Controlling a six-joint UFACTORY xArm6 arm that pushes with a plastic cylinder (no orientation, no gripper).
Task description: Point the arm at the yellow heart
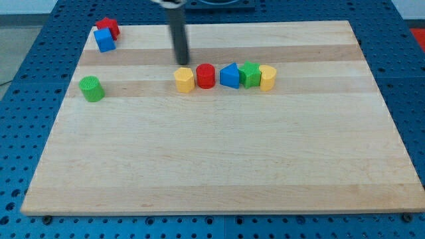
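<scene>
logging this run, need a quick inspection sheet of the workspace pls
surface: wooden board, flat, on a blue perforated table
job's things: yellow heart at the right end of the middle row, touching the green block
clutter: yellow block, red cylinder, blue block; green cylinder alone at left; red block and blue cube at top left
end effector: my tip just above the yellow block, far from the heart
cables: nothing seen
surroundings: a red object at the top right edge, grey floor at the left

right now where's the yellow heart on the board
The yellow heart sits at the view's right end of the row of blocks in the board's upper middle, touching the green block. My tip is further left, just above the yellow hexagon.
</scene>
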